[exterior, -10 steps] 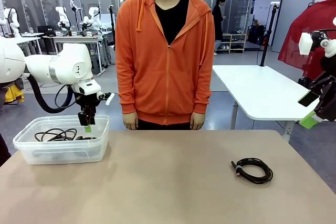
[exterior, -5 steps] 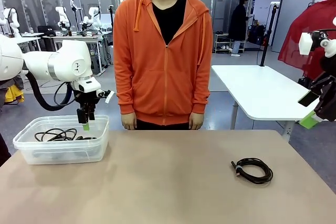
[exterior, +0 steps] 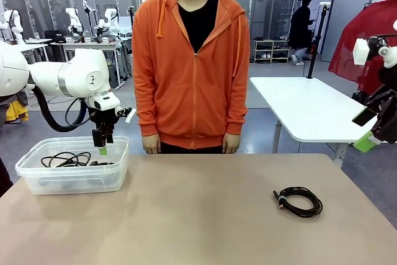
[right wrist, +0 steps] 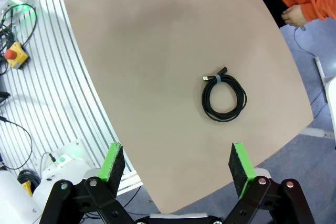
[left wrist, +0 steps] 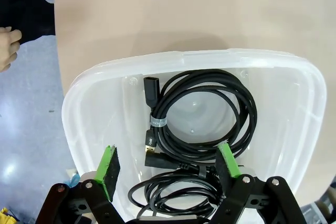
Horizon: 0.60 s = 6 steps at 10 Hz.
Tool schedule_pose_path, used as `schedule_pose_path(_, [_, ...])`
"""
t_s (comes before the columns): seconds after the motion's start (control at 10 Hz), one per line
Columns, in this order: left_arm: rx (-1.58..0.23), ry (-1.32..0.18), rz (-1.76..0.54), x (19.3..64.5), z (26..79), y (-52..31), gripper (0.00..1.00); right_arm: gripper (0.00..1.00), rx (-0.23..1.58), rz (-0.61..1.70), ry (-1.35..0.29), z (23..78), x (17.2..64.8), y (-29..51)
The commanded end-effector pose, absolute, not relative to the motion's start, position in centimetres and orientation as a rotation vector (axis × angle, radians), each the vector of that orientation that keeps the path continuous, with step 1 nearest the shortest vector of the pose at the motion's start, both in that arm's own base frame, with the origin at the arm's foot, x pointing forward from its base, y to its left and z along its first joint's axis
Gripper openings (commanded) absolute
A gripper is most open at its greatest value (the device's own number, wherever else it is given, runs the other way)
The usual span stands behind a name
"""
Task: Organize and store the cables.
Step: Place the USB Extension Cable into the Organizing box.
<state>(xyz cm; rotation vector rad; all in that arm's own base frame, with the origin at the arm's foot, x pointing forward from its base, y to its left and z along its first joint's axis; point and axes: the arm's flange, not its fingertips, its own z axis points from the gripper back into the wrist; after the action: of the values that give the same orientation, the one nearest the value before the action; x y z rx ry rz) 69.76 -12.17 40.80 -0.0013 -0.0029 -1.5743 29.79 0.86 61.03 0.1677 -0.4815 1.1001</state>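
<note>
The left gripper [left wrist: 167, 155] is hanging spread wide with nothing between its green pads, just above the clear plastic bin [left wrist: 73, 108]; inside it the stored cables [left wrist: 202, 114] are lying in two loose coils, one banded near its plugs. The right gripper [right wrist: 177, 156] is likewise gaping and empty, hovering high over the table; the loose coil [right wrist: 224, 98] is lying flat on the table below it, toward the robot's right and well apart from the bin.

Storing is, I judge, partly done, and the loose coil is the step in hand. The next move is calling for the right arm to descend, straddle the bundled strands with its jaws, clamp them, and carry them across to the bin.

The tan table [exterior: 198, 228] is looking smooth and matte; a person in an orange hoodie [exterior: 193, 72] is standing at its far edge with arms down; behind, a lab hall with white tables is stretching away.
</note>
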Motion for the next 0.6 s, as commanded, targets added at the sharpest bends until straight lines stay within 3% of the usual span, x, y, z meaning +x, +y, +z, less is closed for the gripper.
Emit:
schedule_pose_path(0.0, [-0.001,-0.014,-1.581,69.95,40.76,-11.87,0.92,1.00,0.167,1.092,-0.475,61.23,29.82,0.94])
schedule_pose_path(0.5, [-0.001,-0.014,-1.581,69.95,40.76,-11.87,0.92,1.00,0.167,1.092,-0.475,61.23,29.82,0.94])
